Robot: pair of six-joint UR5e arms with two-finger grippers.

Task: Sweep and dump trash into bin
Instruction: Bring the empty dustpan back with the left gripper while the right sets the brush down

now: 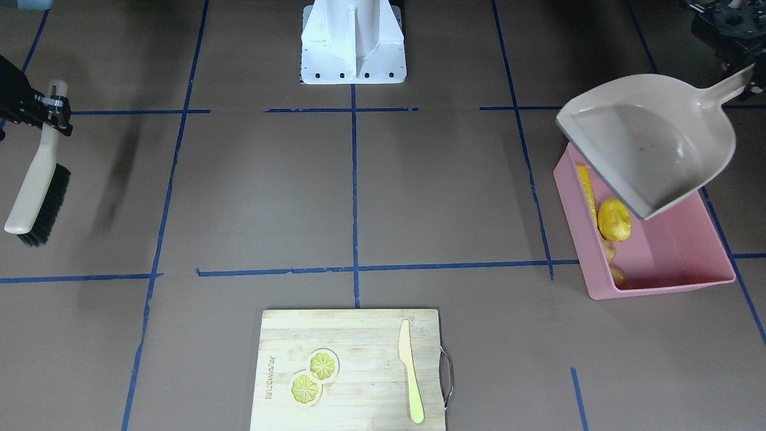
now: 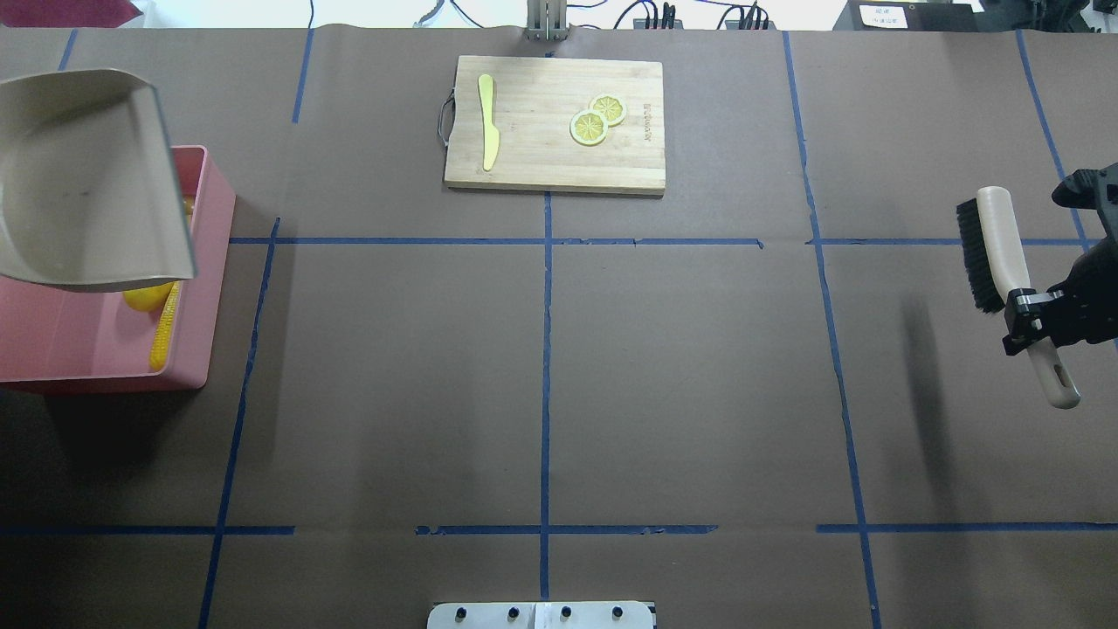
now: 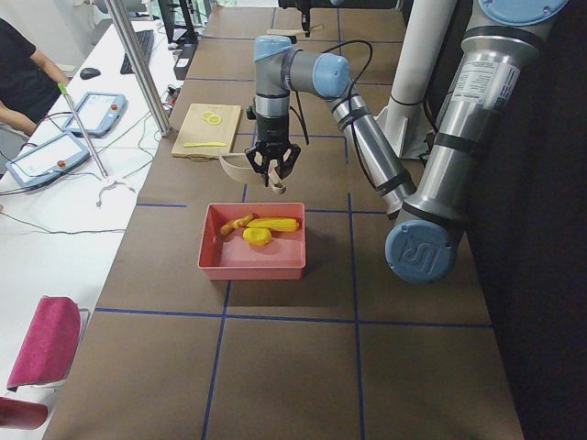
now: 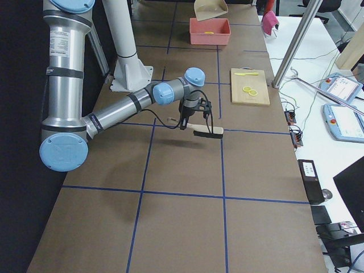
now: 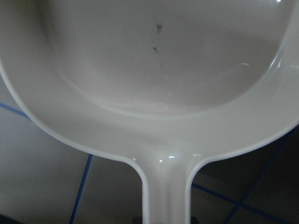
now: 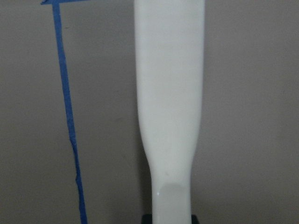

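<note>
Three foods (image 1: 614, 219) in bin (image 1: 658, 287), left jaws clamp dustpan (image 1: 652, 137) overhead, right jaws clamp brush (image 1: 37, 179), cutting board (image 1: 359, 335) apart

You see silver tube arms with light blue joint caps (the big caps bear a UR mark): left arm (image 3: 454, 156) at the frame's right, right arm (image 4: 62, 74) at the frame's left. The left gripper (image 3: 276, 174) and right gripper (image 2: 1031, 319) are black, the pedestal (image 1: 353, 42) white with dark screws.

Knife (image 1: 410, 371), lemon slices (image 1: 323, 365) on cutting board (image 1: 365, 398)
</note>
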